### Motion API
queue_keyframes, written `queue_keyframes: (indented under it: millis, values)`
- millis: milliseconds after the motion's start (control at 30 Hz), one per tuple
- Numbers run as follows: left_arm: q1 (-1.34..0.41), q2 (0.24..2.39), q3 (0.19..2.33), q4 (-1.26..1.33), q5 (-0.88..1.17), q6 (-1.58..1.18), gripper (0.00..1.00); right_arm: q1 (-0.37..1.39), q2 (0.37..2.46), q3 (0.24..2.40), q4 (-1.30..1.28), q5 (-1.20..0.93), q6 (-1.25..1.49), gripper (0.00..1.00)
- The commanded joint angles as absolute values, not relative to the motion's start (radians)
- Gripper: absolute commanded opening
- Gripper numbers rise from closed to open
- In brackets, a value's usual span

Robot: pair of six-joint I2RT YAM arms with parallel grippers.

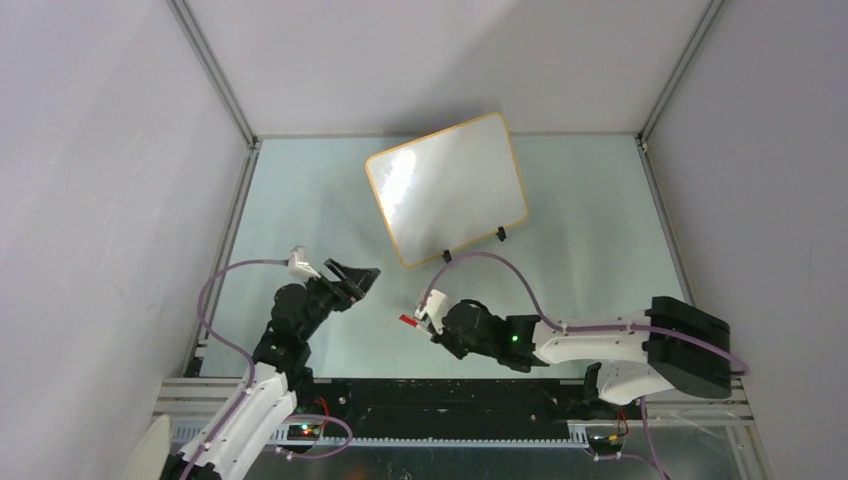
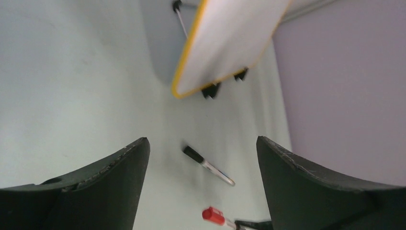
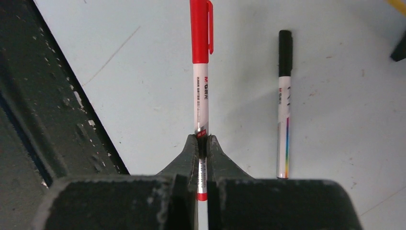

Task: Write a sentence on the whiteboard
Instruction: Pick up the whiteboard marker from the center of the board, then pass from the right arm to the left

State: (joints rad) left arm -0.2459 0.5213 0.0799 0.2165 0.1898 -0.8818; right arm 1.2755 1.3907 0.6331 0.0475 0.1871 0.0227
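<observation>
The whiteboard [image 1: 447, 190] stands tilted at the back of the table, glossy white with an orange rim [image 2: 189, 52]; no sentence shows on its face. My right gripper [image 3: 202, 139] is shut on a red-capped marker [image 3: 201, 86], whose cap points away from the jaws. In the top view that gripper [image 1: 425, 318] is low over the table in front of the board, with the red cap [image 1: 408, 321] sticking out to the left. My left gripper [image 1: 358, 280] hovers to the left of it, open and holding nothing [image 2: 202, 139]. The left wrist view also shows the red marker [image 2: 214, 215].
A black-capped marker [image 3: 283, 105] lies on the table just right of the red one, also seen in the left wrist view [image 2: 208, 165]. The board rests on two black clip feet [image 1: 502, 236]. Grey walls with metal posts [image 1: 215, 75] enclose the pale green table [image 1: 300, 200].
</observation>
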Motion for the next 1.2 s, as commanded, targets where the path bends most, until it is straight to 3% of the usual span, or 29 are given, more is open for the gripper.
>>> queue_keyframes:
  millis: [0,300,600,933,1033,1167]
  values:
    - [-0.367,0.486,0.082,0.158,0.161,-1.122,0.85,1.241,1.295,0.595,0.137,0.163,0.049,0.00]
    - [-0.613,0.396,0.064,0.115,-0.064,-1.337,0.65,1.225,1.235,0.561,0.167,0.142,0.060,0.00]
    - [-0.773,0.566,0.085,0.220,-0.149,-1.374,0.62,1.224,1.187,0.531,0.193,0.149,0.060,0.00]
    - [-0.841,0.640,0.113,0.274,-0.186,-1.369,0.51,1.222,1.183,0.528,0.193,0.149,0.061,0.00]
    - [-0.848,0.634,0.113,0.276,-0.190,-1.365,0.42,1.220,1.187,0.528,0.195,0.147,0.061,0.00]
    - [-0.859,0.638,0.110,0.294,-0.187,-1.362,0.40,1.219,1.186,0.528,0.195,0.147,0.061,0.00]
